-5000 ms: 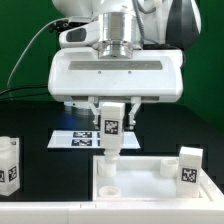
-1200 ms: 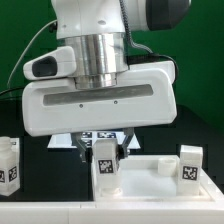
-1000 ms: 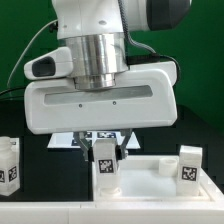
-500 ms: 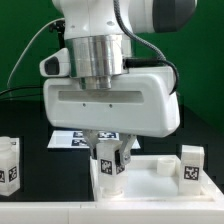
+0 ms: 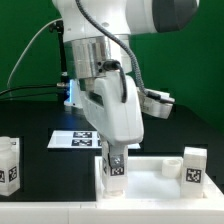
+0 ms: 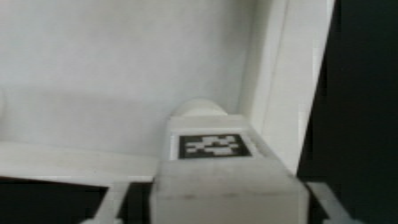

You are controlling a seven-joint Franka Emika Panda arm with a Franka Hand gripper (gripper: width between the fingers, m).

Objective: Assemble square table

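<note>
The leg [image 5: 116,166] is clamped by the gripper [image 5: 115,153] at the tabletop [image 5: 152,183] corner; it is judged rigid and light (possibly slippery), best gripped on its flat sides.

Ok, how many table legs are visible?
3: left leg at the exterior view's left edge, middle leg in the claw, right leg near its right edge. More may be hidden.

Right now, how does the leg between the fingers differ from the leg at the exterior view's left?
The gripped leg sits in the fingers at the tabletop's corner; the left leg stands free on the black table, off the tabletop. Both are white, upright, tagged.
</note>
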